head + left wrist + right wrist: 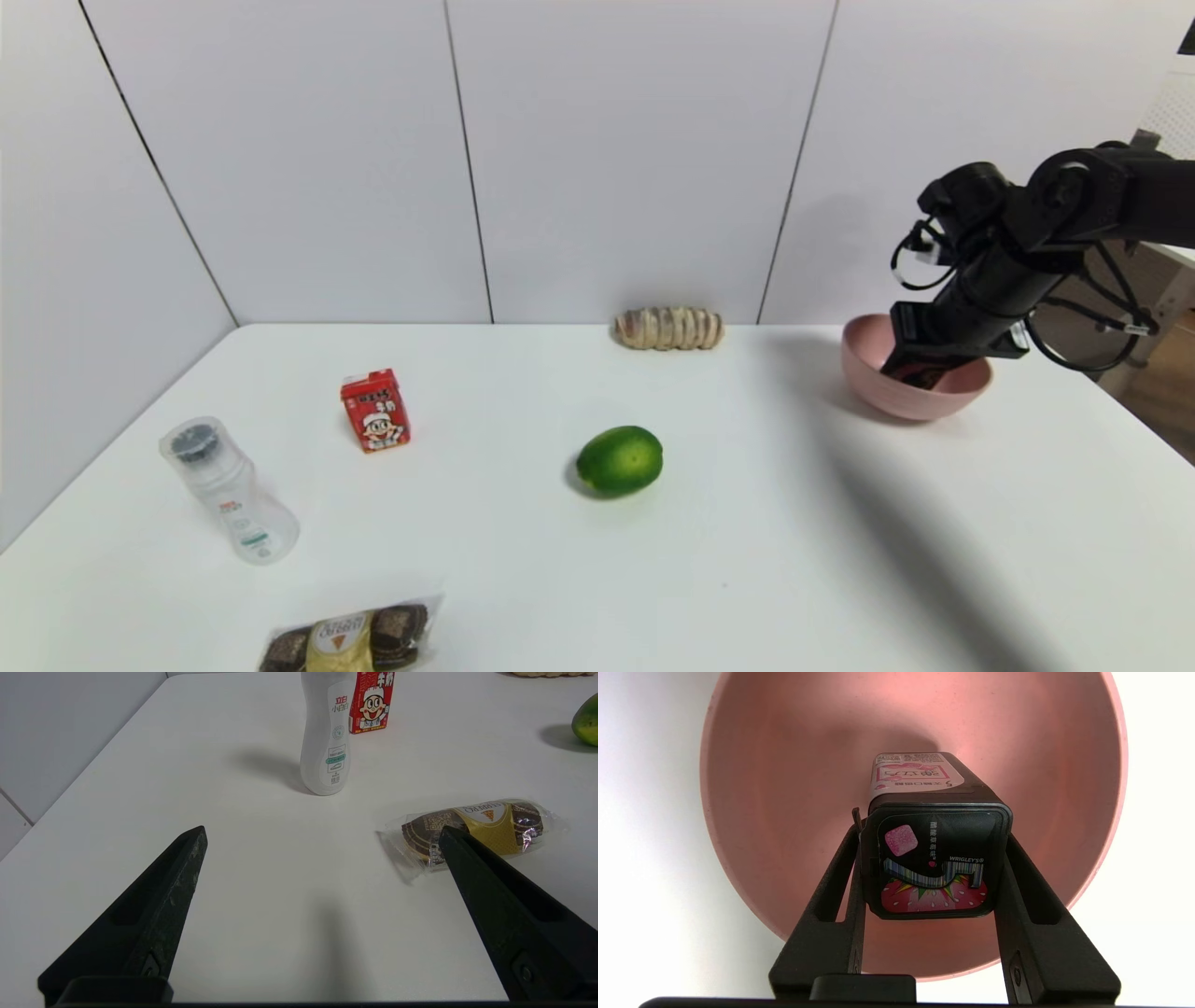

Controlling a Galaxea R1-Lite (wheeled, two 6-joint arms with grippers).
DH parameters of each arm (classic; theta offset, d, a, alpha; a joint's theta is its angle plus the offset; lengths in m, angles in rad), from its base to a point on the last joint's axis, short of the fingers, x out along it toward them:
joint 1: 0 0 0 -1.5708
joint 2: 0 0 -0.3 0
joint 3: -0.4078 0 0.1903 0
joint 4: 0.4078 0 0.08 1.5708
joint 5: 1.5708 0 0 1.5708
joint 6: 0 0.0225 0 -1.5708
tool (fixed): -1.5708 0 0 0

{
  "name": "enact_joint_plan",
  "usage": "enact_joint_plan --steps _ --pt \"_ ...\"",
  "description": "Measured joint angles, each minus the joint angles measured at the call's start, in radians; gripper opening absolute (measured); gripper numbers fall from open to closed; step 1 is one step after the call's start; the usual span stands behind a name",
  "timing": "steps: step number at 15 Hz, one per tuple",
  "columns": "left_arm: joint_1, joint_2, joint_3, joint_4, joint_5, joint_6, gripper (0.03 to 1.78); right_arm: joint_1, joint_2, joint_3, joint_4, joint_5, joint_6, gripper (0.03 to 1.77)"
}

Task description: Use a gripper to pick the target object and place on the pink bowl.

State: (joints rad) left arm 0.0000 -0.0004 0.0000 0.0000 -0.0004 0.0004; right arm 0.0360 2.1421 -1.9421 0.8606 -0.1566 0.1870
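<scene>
White tabletop (523,579) meets pale panels (644,159) at its back edge. The black tin (936,858) sits inside the pink bowl (784,812), near the table's back right corner, pinched by the right gripper (934,858). Best lower it gently, then spread evenly, clearing the rim. The left gripper (322,835) idles, spread, over the front left.

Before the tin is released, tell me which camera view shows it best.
The right wrist view: the Wrigley's 5 gum tin faces the camera, its strawberry lid readable, gripped inside the pink bowl. The head view shows only a dark sliver of it; the left wrist view, none.
</scene>
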Motion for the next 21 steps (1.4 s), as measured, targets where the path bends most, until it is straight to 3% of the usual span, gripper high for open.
enact_joint_plan --steps 10,16,21 --pt "0.0 0.0 0.0 0.0 0.0 0.0 1.78 0.006 0.0 -0.001 -0.003 0.006 -0.005 0.77" --pt "0.0 0.0 0.0 0.0 0.0 0.0 1.78 0.009 -0.001 -0.001 -0.003 0.009 -0.006 1.25" --pt "0.0 0.0 0.0 0.0 0.0 0.0 1.78 0.004 -0.111 0.009 0.002 0.01 -0.002 1.46"
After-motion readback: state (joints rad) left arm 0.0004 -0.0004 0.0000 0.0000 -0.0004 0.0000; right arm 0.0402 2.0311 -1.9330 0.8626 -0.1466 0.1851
